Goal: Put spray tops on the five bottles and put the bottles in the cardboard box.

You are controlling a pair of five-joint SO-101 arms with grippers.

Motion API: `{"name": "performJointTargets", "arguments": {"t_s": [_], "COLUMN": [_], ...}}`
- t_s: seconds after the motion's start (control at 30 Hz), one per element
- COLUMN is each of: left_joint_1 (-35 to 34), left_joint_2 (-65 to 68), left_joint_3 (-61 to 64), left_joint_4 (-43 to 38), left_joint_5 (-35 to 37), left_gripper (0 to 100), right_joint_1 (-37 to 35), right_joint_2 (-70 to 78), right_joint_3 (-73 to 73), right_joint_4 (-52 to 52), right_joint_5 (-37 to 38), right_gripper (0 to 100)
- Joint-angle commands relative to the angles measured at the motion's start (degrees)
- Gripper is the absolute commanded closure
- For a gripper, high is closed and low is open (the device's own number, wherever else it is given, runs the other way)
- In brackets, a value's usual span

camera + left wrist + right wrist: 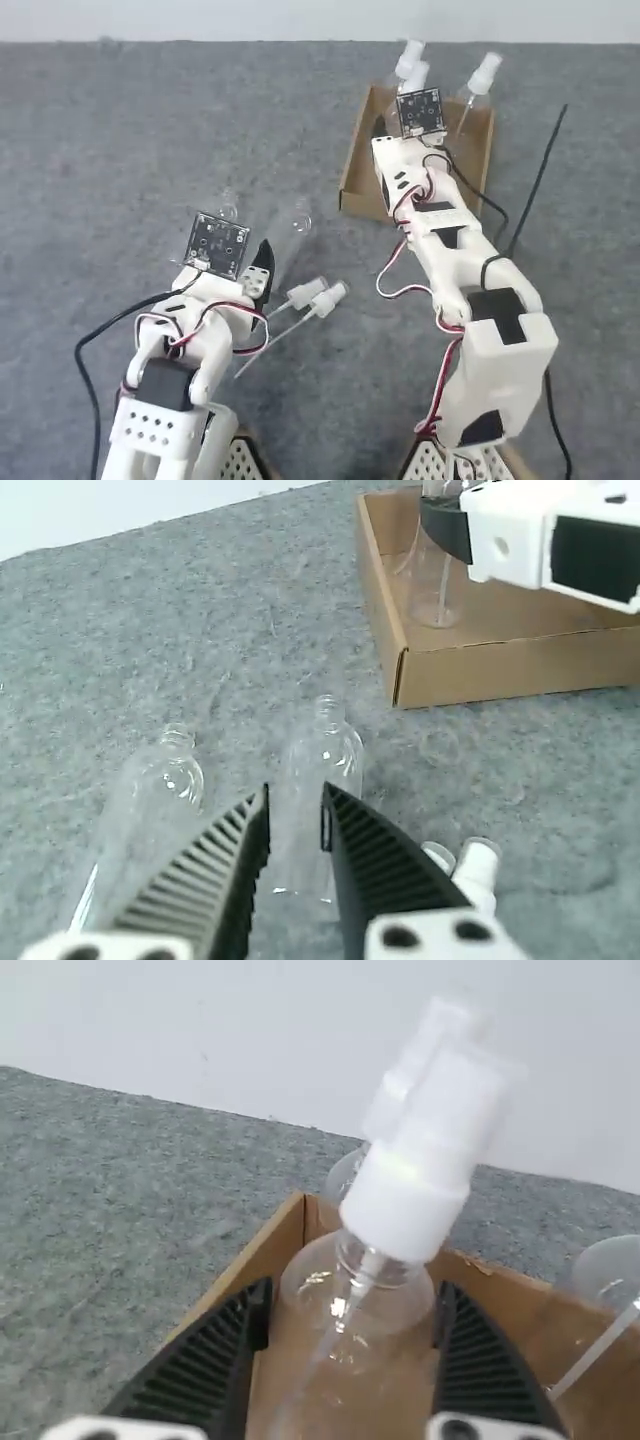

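While my right gripper [350, 1305] clamps a capped bottle [360, 1360] at the cardboard box [262, 1255] for packing, my left gripper [295, 805] hovers, jaws narrowly parted, above an uncapped bottle [330, 750].

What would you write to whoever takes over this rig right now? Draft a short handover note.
Left gripper: open, narrowly, low over one of the two uncapped bottles lying on the table.
Right gripper: around a capped bottle at the cardboard box; grip unclear.
Two loose spray tops lie beside the uncapped bottles.
Done: three bottles capped; the other two are on the table.
Left: cap the last two and box them.
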Motion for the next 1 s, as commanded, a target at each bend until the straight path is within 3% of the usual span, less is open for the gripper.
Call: {"name": "performJointTargets", "arguments": {"t_s": [0.0, 0.67, 0.83, 0.97], "left_joint_1": [-0.09, -0.09, -0.09, -0.09], "left_joint_2": [-1.23, -1.23, -1.23, -1.23], "left_joint_3": [-0.31, -0.31, -0.31, -0.31], "left_joint_4": [-1.76, -1.76, -1.85, -1.85], "left_joint_5": [-0.26, -0.26, -0.26, -0.26], "left_gripper": [93, 93, 93, 93], "right_joint_1": [0.4, 0.31, 0.31, 0.31], "right_joint_2": [-0.84, -0.84, -0.84, -0.84], "right_joint_3": [-0.97, -0.97, -0.97, -0.97], "right_joint_4": [-0.75, 1.1, 1.19, 1.19], "right_joint_5": [0.79, 3.16, 3.43, 3.43], "right_gripper": [80.6, 80.2, 70.9, 70.1]}}
